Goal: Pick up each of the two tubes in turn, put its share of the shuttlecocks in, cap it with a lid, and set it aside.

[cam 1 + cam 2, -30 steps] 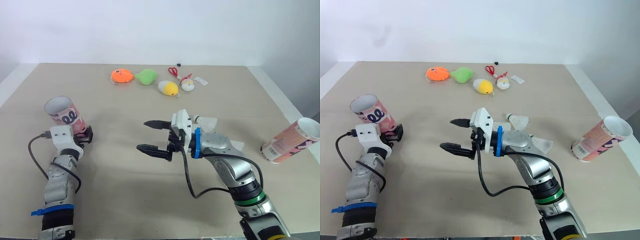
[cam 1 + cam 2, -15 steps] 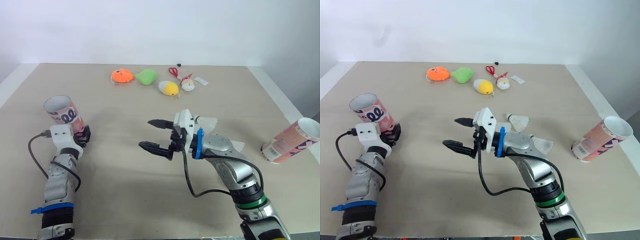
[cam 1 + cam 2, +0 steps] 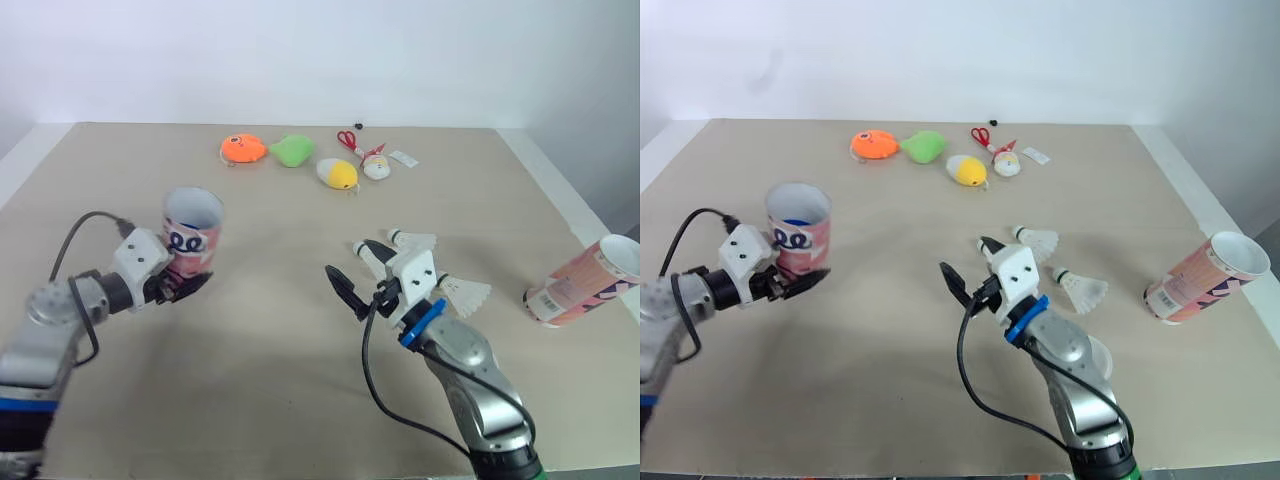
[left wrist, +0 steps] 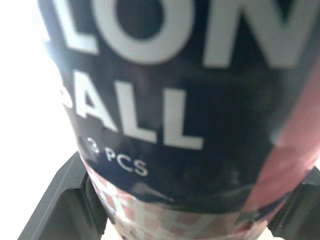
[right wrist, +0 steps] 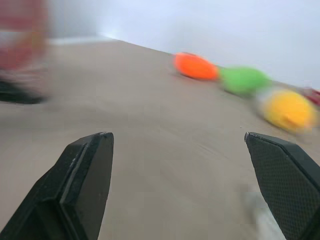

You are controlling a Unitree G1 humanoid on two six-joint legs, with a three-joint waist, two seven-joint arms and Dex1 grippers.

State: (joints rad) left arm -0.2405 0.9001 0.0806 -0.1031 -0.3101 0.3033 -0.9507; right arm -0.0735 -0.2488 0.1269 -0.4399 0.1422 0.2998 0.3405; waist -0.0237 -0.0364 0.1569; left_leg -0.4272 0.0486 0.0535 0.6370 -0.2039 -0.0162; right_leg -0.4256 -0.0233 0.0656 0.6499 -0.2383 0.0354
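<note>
Your left gripper (image 3: 184,280) is pinching the pink, dark-lettered tube (image 3: 192,232) near its base, open mouth facing up; your right gripper (image 3: 350,260) is hanging spread wide.

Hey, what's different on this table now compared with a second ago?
The left gripper, now shut on the pink tube, carried it from the far left toward the middle and stood it more upright. The right gripper swung its open fingers from pointing left to pointing away, nearer the three shuttlecocks. The other tube and the toys stayed put.
</note>
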